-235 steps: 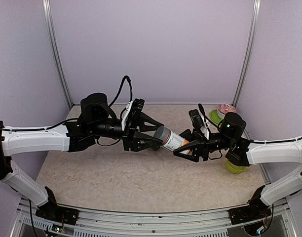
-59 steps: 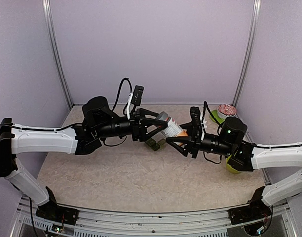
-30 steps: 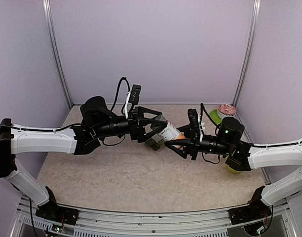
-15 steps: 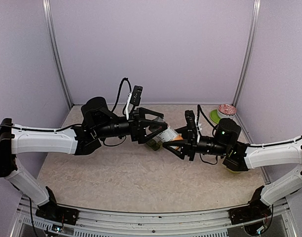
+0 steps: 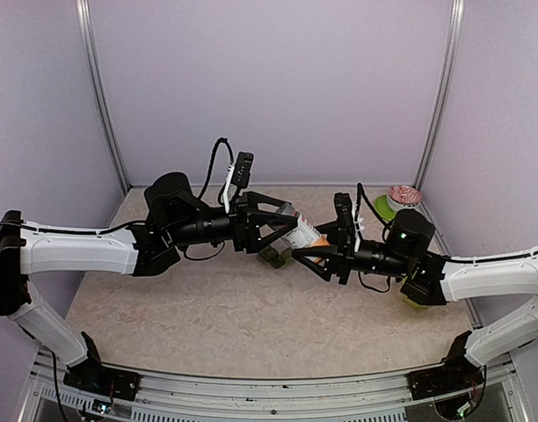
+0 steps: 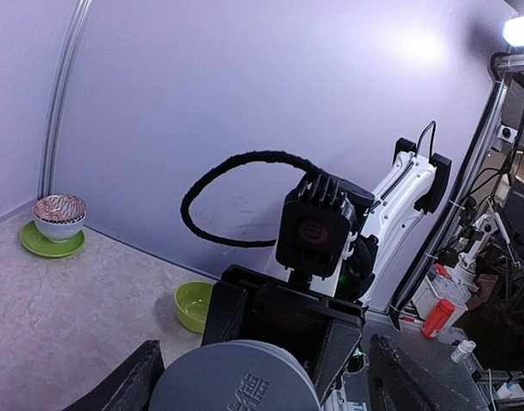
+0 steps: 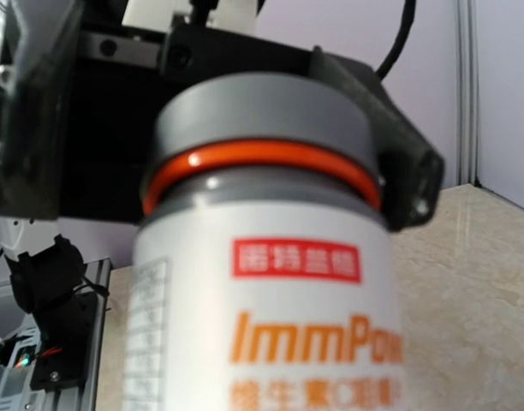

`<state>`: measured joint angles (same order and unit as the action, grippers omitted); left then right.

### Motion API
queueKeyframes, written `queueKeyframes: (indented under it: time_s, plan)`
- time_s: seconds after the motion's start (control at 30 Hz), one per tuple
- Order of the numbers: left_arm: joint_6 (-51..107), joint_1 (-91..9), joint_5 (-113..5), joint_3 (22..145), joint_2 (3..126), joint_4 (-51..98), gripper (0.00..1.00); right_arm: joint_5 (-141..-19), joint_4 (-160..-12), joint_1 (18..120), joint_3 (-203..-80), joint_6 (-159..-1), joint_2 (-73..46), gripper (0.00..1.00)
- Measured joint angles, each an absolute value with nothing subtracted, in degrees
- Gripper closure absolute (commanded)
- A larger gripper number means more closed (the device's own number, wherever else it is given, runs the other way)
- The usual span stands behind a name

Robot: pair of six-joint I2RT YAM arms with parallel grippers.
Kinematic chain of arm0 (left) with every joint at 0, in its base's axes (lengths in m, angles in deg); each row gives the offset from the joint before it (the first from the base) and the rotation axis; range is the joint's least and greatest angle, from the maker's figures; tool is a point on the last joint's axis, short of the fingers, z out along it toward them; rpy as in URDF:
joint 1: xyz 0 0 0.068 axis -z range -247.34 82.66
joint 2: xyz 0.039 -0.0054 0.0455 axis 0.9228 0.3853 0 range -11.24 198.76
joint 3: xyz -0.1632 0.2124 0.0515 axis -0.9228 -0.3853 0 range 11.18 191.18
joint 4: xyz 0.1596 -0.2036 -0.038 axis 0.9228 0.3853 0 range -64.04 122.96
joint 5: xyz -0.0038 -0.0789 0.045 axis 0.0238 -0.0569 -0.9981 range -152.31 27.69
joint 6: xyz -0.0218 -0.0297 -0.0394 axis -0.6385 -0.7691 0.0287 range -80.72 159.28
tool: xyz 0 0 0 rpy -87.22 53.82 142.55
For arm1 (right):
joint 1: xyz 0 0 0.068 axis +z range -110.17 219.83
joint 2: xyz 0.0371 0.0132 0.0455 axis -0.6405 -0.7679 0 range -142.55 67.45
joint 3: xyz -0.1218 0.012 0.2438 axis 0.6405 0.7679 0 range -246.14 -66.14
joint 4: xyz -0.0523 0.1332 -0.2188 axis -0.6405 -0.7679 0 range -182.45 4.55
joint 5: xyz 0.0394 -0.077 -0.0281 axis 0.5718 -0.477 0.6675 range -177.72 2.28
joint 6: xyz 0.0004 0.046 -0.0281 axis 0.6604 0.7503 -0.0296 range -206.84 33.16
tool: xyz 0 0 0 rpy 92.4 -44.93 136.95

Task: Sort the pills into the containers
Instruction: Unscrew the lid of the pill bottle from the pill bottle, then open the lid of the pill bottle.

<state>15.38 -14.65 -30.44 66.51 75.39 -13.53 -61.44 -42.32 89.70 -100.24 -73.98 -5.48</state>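
The right gripper (image 5: 315,255) clamps a glossy cylindrical bottle (image 7: 270,300) (round grey cap (image 6: 232,378)); the left gripper (image 5: 287,235) straddles it, fingers parted.

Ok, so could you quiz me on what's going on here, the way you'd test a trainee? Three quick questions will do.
1. True or false: the grey cap is already off the white plastic pill bottle.
2. Which gripper is clamped on that bottle? A: left. B: right. C: neither.
3. Fill in: the red-patterned round bowl in the far right corner sits on a green ____.

Key
1. False: the cap is on.
2. B: the right gripper holds it tilted in the air. The left gripper only straddles the cap, jaws open.
3. plate.
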Motion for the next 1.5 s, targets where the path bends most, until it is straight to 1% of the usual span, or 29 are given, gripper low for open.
queueKeyframes:
  time_s: [0.13,0.73,0.97,1.13,1.5]
  plan:
    - [15.38,-14.65,-30.50,66.51,75.39,-13.55,0.23,-61.76,-42.34,89.70,-100.24,-74.11,-5.30,0.95]
    - [13.76,-15.51,-31.29,65.64,75.39,-14.22,0.54,-62.05,-42.25,89.63,-100.24,-75.51,-5.09,0.95]
    - [12.56,-15.18,-33.43,65.64,75.37,-12.96,0.55,-63.32,-41.86,89.63,-99.48,-78.31,-5.09,0.95]
    - [12.47,-14.44,-37.58,65.64,74.73,-9.98,0.63,-65.11,-41.95,89.61,-98.76,-80.71,-5.09,0.96]
    - [9.19,-13.23,-43.70,66.05,74.21,-5.81,0.62,-68.30,-43.00,89.63,-98.41,-86.62,-5.09,0.97]
